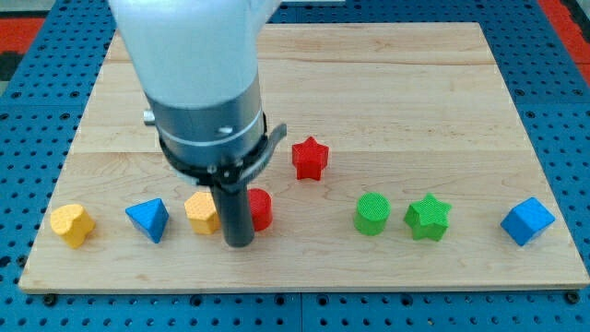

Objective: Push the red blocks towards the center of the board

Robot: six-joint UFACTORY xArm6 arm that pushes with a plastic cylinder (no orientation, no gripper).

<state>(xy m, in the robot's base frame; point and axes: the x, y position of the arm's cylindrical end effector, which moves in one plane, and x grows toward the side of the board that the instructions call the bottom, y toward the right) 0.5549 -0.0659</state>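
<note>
A red star block (311,158) lies near the middle of the wooden board (369,83). A second red block (261,208), rounded in shape, lies lower and to the left, partly hidden behind my rod. My tip (239,242) rests on the board touching that red block's left side, between it and a yellow block (200,212) on the tip's left.
Along the view's bottom stand a yellow heart block (72,224), a blue triangular block (147,219), a green cylinder (373,214), a green star (427,218) and a blue cube-like block (527,221). The arm's body (198,83) covers the board's upper left.
</note>
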